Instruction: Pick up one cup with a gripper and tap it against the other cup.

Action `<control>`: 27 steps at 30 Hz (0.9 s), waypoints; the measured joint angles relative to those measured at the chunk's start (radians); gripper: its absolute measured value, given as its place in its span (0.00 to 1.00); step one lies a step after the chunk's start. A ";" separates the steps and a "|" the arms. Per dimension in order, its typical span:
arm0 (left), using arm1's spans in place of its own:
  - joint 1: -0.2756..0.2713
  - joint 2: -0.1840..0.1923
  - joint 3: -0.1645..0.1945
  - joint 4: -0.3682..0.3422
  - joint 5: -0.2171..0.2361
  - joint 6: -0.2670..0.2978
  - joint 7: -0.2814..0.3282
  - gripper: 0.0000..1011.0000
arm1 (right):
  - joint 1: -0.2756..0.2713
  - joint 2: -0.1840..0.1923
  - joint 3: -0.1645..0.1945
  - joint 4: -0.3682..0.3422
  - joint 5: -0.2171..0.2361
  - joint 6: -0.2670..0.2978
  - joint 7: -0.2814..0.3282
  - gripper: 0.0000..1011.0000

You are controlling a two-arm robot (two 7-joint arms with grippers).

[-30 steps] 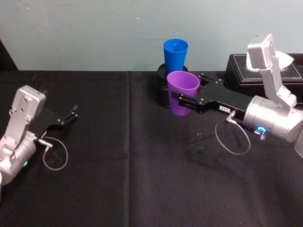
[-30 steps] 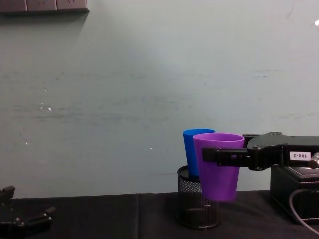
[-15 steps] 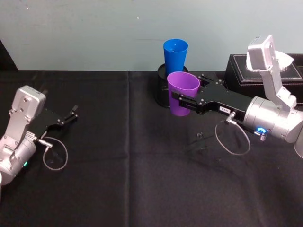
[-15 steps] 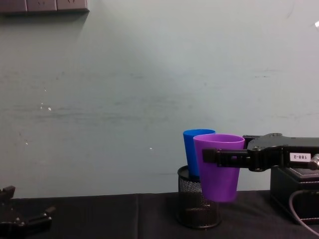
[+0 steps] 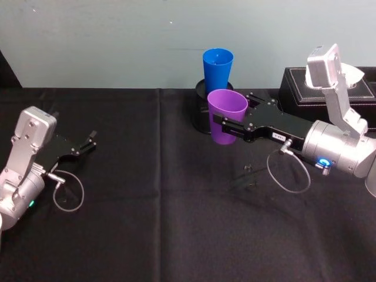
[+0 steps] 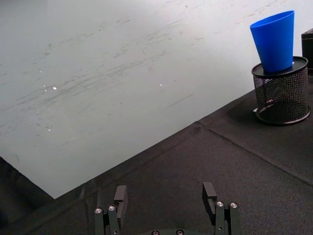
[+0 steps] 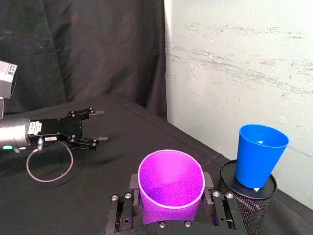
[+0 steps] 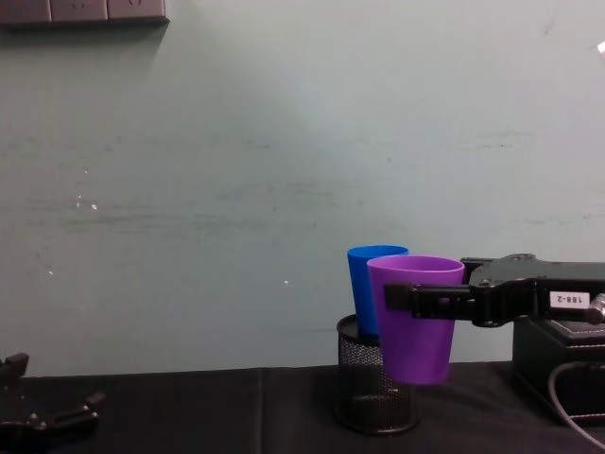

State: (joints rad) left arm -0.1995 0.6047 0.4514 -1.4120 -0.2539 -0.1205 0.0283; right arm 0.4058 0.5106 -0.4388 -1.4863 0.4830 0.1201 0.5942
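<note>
Right gripper [image 5: 230, 114], label [image 8: 568, 297] reading 188-2, pinches the purple cup [image 5: 222, 135] aloft just before the blue cup [image 5: 217, 67] on the upturned mesh holder [image 8: 373, 397]; left gripper [image 5: 92, 141] parked, fingers apart, well across the black cloth [image 5: 176, 223].

Head camera: high, angled down on the black counter [image 5: 176, 205]. Chest camera: low, level, facing the wall [image 8: 236, 189]. Left wrist camera: far off, sighting over left pincer [image 6: 165, 192]. Right wrist camera: tight behind purple cup [image 7: 170, 188]. All four share the blue cup [image 5: 217, 66].

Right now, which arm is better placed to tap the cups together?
Right. The right gripper holds the purple cup close to the blue cup; the left gripper sits open, far off.
</note>
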 joint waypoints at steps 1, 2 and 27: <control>0.000 0.000 0.000 0.000 0.000 0.000 0.000 0.99 | 0.000 0.000 0.000 0.000 0.000 0.000 0.000 0.73; 0.000 0.000 0.000 0.000 0.000 0.000 0.000 0.99 | 0.000 0.000 0.000 0.000 0.000 0.000 0.000 0.73; 0.000 0.000 0.000 0.000 0.000 0.000 0.000 0.99 | 0.000 0.000 0.000 0.000 0.000 -0.001 0.001 0.73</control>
State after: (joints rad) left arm -0.1995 0.6047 0.4514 -1.4120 -0.2539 -0.1205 0.0283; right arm 0.4054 0.5105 -0.4388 -1.4863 0.4827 0.1191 0.5952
